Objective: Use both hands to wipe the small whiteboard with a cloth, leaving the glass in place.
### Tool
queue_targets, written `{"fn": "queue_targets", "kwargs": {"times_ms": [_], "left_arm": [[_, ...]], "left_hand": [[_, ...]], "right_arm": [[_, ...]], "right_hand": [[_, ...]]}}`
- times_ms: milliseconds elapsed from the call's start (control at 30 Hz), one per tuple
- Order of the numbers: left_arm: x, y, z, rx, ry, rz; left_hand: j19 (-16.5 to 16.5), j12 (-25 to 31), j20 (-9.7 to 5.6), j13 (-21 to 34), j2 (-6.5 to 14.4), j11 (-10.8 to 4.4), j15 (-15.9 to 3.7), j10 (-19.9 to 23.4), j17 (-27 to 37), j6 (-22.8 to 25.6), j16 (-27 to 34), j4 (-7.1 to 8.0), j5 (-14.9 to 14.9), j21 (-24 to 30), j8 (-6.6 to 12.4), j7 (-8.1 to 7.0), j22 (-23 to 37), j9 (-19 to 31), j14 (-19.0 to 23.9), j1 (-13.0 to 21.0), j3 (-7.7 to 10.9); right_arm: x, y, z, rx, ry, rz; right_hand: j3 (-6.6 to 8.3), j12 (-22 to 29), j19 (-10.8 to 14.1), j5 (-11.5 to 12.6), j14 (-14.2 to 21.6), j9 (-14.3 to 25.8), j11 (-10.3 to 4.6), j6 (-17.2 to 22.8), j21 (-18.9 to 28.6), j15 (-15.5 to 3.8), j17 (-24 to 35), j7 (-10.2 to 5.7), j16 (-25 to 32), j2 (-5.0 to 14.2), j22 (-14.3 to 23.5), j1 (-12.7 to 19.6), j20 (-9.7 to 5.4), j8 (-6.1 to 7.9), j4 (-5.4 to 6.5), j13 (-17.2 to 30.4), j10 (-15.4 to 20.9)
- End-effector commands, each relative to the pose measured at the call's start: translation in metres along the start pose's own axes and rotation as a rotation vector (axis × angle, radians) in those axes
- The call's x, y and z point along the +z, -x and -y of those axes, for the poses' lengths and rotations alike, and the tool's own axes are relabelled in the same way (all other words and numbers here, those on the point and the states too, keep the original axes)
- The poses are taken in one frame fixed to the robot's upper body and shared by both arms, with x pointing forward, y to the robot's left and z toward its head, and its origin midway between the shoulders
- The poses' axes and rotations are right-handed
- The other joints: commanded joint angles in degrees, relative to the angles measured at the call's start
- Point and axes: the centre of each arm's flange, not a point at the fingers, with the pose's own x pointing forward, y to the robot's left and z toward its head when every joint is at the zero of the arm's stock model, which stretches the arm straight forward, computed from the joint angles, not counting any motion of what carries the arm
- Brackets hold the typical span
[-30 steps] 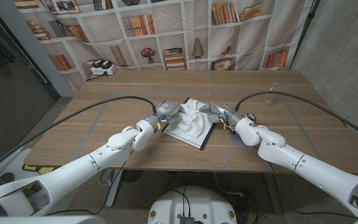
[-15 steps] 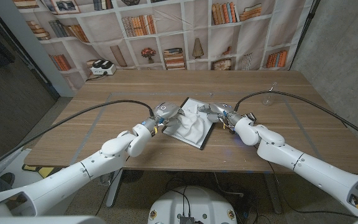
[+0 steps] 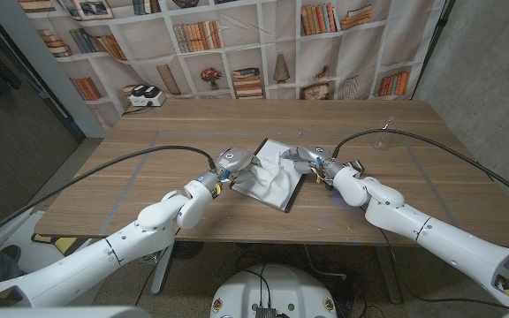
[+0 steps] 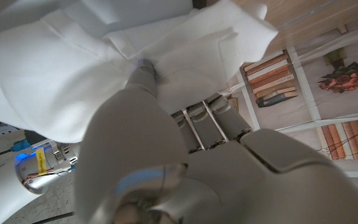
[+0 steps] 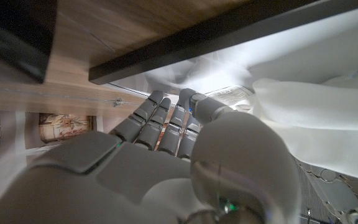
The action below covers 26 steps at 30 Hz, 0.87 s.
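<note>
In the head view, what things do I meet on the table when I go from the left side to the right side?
Left robot hand → white cloth lying on the small whiteboard → right robot hand → glass near the table's far right corner.

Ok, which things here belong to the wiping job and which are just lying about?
Job: whiteboard; cloth; left hand and right hand on the cloth; glass, which stays put.
Lying about: white device at the table's far left corner.
</note>
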Motion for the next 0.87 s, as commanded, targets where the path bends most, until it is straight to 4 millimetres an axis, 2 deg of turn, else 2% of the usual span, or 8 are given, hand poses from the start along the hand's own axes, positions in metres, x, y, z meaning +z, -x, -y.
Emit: {"fn": "queue_targets", "kwargs": {"times_ms": [33, 167, 867], "left_arm": [[-0.0004, 0.0019, 0.0040, -0.001, 0.002, 0.012], [0.0000, 0.0019, 0.0043, -0.001, 0.003, 0.019], [0.0031, 0.0049, 0.0033, 0.024, 0.010, 0.011]], "left_hand": [[-0.5, 0.0, -1.56, 0.1, -0.1, -0.06, -3.88, 0.6, 0.1, 0.4, -0.2, 0.15, 0.0, 0.4, -0.04, 0.03, 0.0, 0.2, -0.1, 0.0, 0.00], [-0.5, 0.0, -1.56, 0.1, -0.1, -0.04, -3.85, 0.5, 0.1, 0.4, -0.2, 0.17, 0.0, 0.4, -0.08, -0.06, 0.0, 0.2, -0.1, 0.0, 0.00], [-0.8, -0.1, -1.48, 0.1, 0.0, -0.05, -3.86, 0.4, 0.1, 0.4, -0.2, 0.19, 0.1, 0.6, -0.25, 0.05, 0.0, 0.2, -0.3, 0.0, 0.08]], "right_arm": [[0.0032, 0.0019, -0.0037, -0.007, 0.005, -0.004], [0.0047, 0.0029, -0.0033, -0.014, 0.000, -0.008], [0.0074, 0.0046, 0.0030, -0.017, 0.023, 0.003]], "right_hand": [[0.48, -0.2, 0.7, 0.2, 0.5, 0.1, -0.20, 0.6, 0.3, -5.13, 0.2, -0.14, 0.0, -0.02, 0.3, -0.3, -6.23, -0.22, 0.07, 0.2, 0.6], [0.53, -0.1, 0.7, 0.2, 0.5, 0.1, 0.18, 0.6, 0.3, -5.11, 0.2, -0.14, 0.0, -0.02, 0.3, -0.4, -6.22, -0.22, 0.07, 0.2, 0.7], [0.78, -0.2, 0.8, 0.2, 0.5, 0.1, -0.03, 0.6, 0.2, -5.17, 0.2, -0.10, 0.0, -0.03, 0.3, -0.6, -6.24, -0.25, 0.10, 0.2, 0.7]]}}
